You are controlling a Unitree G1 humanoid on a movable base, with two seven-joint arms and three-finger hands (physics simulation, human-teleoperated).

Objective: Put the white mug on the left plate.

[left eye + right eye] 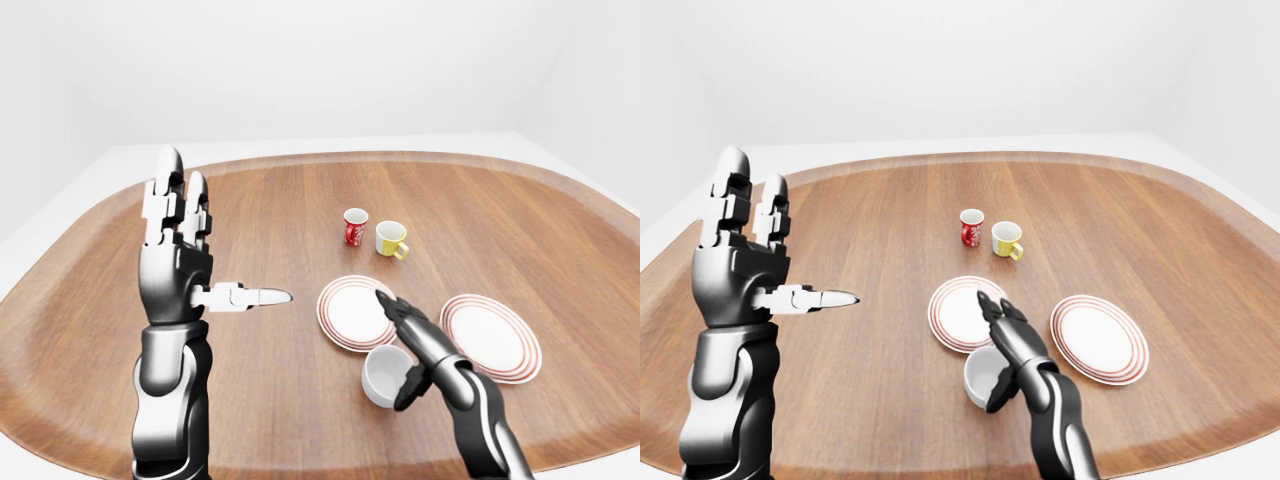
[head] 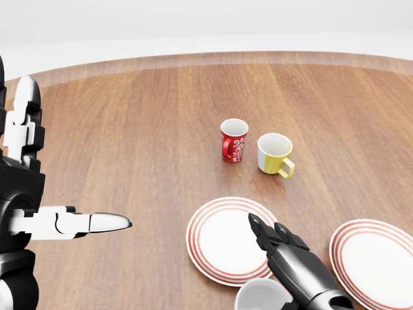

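On the round wooden table [image 1: 300, 210], the left plate [image 1: 352, 311] serves as landmark: the right plate [image 1: 492, 335] lies to its right in the left-eye view, the yellow mug [image 1: 390, 238] and the smaller red mug [image 1: 354, 227] stand together above it, and the white mug [image 1: 385, 375] sits upright just below its lower rim. The right hand [image 1: 408, 347] is at the white mug, fingers stretched over the left plate's edge and thumb at the mug's right side, not closed round it. The left hand [image 1: 180, 262] is raised well left of the left plate, fingers upright, thumb pointing toward the plate.

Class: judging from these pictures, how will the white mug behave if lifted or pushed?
The white mug looks rigid, so it should keep its shape. It appears upright beside the left plate, so it may slide or tip over if pushed. Its smooth, glossy wall might slip in the right robot hand.
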